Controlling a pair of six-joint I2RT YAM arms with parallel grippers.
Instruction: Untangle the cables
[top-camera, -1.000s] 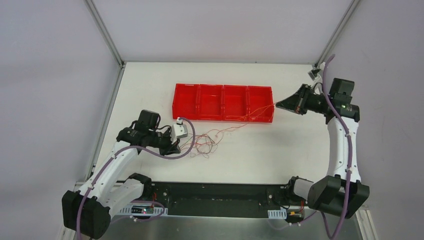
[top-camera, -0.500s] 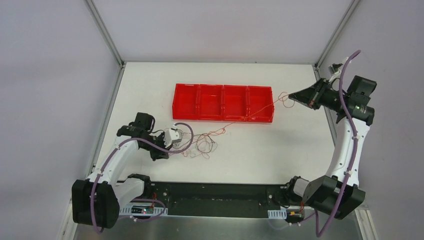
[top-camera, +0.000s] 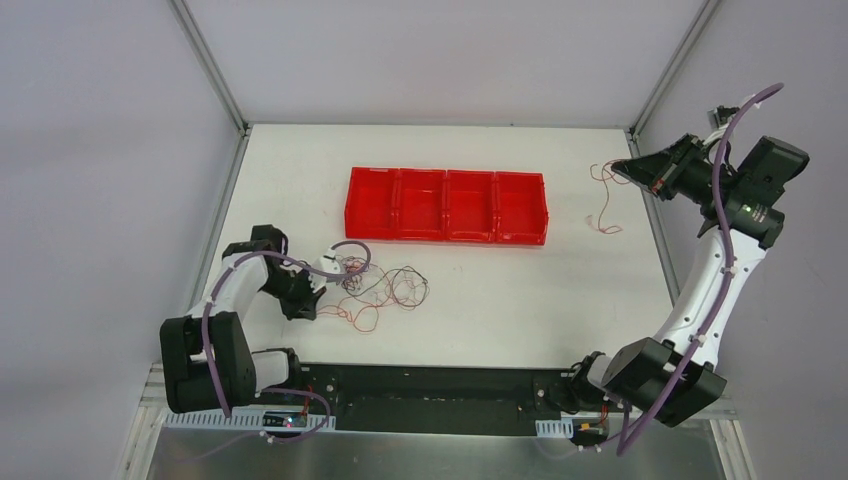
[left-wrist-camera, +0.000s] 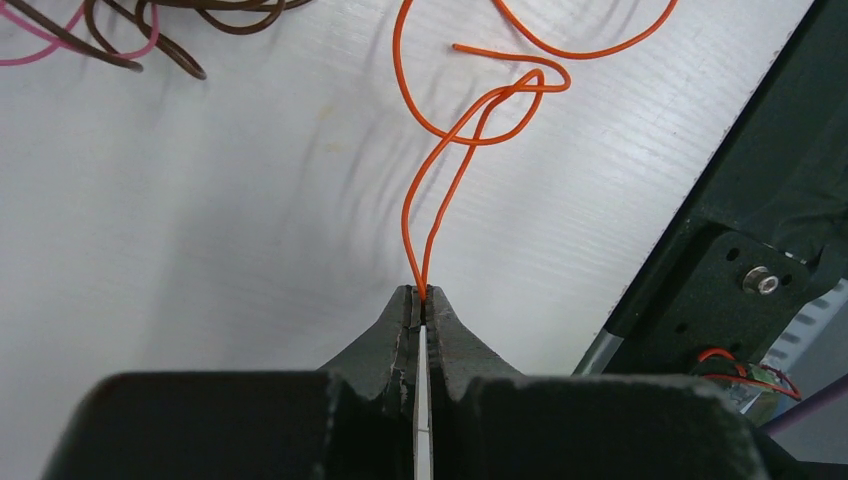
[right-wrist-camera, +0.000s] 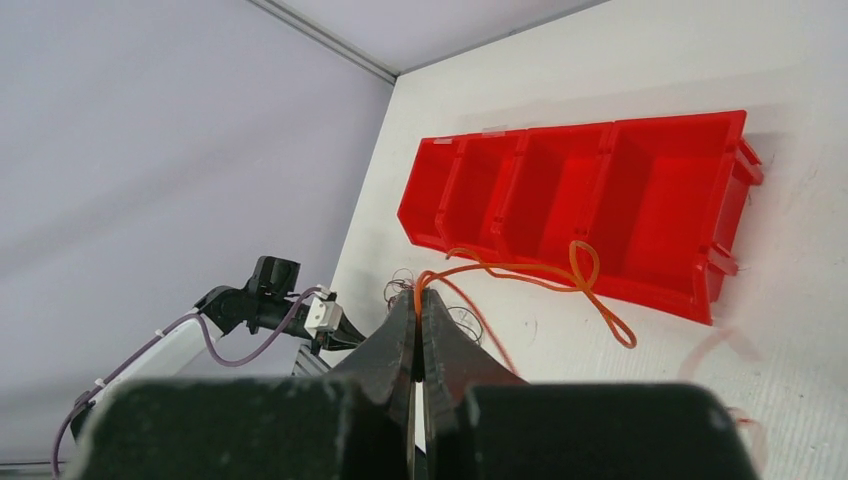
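Limp and feather-light, one hair-thin orange wire (right-wrist-camera: 500, 266) dangles from the clamped right gripper (right-wrist-camera: 417, 296) beyond the red plastic bin (top-camera: 448, 238), while the left gripper (left-wrist-camera: 421, 298) pinches another orange strand (left-wrist-camera: 404, 215) beside the tangle (top-camera: 395, 287), best taken near loose ends.

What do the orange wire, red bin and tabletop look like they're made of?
The orange wire: thin, plastic-insulated by the look, glossy; it holds smooth springy loops. The core is not visible.
The red bin: rigid moulded plastic, semi-gloss; uniform colour, thin walls and dividers.
The tabletop: white, matte, probably fluted plastic sheet; fine parallel ribs show in the left wrist view.
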